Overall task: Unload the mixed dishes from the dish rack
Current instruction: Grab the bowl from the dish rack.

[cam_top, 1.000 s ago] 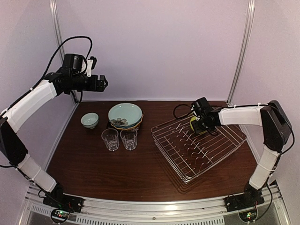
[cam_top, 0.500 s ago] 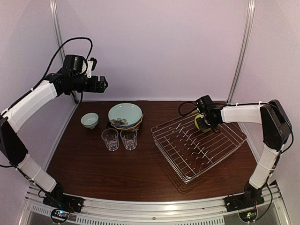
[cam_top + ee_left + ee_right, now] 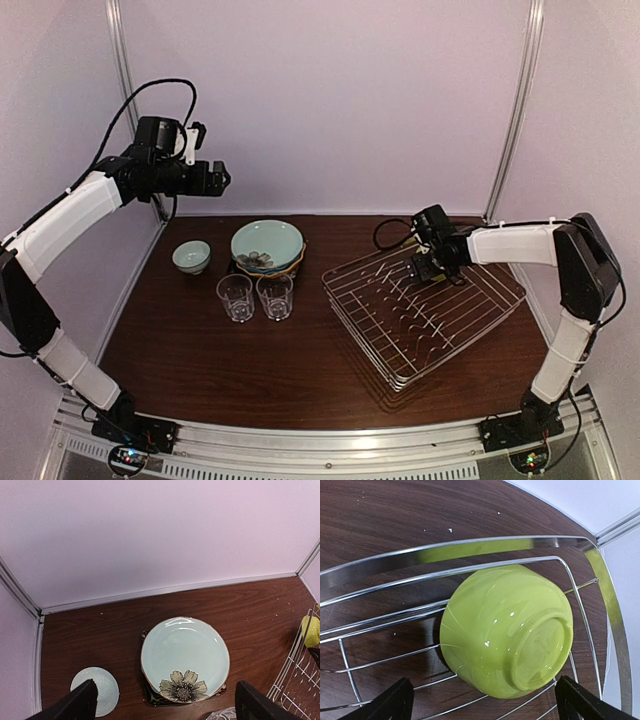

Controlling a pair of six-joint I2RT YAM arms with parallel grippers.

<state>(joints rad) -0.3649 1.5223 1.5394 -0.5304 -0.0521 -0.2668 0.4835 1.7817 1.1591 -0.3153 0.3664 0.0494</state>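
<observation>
out on table: plates [image 3: 267, 243], two glasses [image 3: 235, 297], white bowl [image 3: 191, 256] | remaining in rack [image 3: 450, 330]: green bowl [image 3: 507, 630], probably the last | right gripper [image 3: 485, 707] spread over it, no grip | left gripper [image 3: 165, 705] spread, empty

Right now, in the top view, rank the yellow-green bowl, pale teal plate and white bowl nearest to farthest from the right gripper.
From the right gripper:
1. the yellow-green bowl, right beneath it in the dish rack
2. the pale teal plate, left of the rack
3. the white bowl, farthest left, past the plate
</observation>
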